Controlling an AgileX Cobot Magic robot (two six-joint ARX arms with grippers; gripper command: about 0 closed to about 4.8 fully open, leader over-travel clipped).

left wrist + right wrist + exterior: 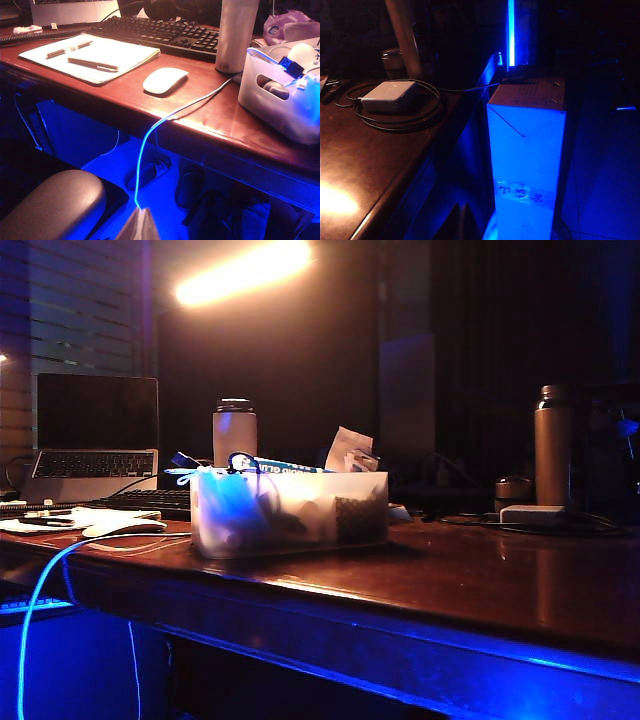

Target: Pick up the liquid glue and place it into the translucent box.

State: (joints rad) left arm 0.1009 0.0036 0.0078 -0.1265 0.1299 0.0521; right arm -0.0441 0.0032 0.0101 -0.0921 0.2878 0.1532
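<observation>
Quick take on where we are with this one. In the exterior view the liquid glue (pixel 288 467) isn't on the table (pixel 480 580) any more. It's lying flat across the top of the stuff piled in the translucent box (pixel 290 520), a bit left of centre in the frame. Its long axis runs left-right across the picture, more or less along the box's long side. The end on the left is white, and the label band faces us. So we'd call the drop-off pretty much done, though the bottle is perched on the contents rather than down inside.

Neither arm shows in the exterior view. The left tool (pixel 139 225) is only a pale tip at the edge of its wrist view, hanging off the front of the table. It's closed, and nothing seems to be in it. That camera does catch the box end (pixel 280 100), past the mouse (pixel 165 80) and beside the flask (pixel 235 35), so we reckon the left arm is the nearer one.

The right tool (pixel 457 220) is a dark shape, closed up and empty. Its camera sees the adapter (pixel 390 96) and a cardboard carton (pixel 527 150), but not the box.

If the bottle needs a nudge, we'd send the left arm and come at it across that long axis.
</observation>
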